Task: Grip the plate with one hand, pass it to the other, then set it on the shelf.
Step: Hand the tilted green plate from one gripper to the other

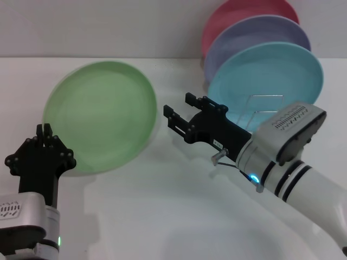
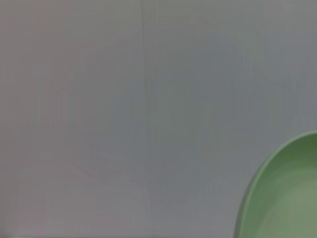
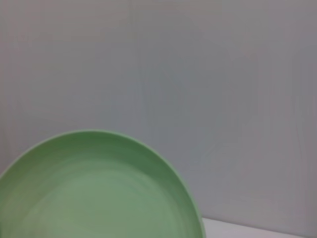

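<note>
Two pincers share the handover step: the left pincer (image 1: 46,142) pinches the light-green plate (image 1: 100,116) tilted above the desk (image 1: 162,206), while the right pincer (image 1: 178,112), spread just beside its rim, must next close on it.

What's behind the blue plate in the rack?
Behind the blue plate stands a lavender plate, then a pink plate. Only their upper rims show; their lower parts and most of the rack are covered.
</note>
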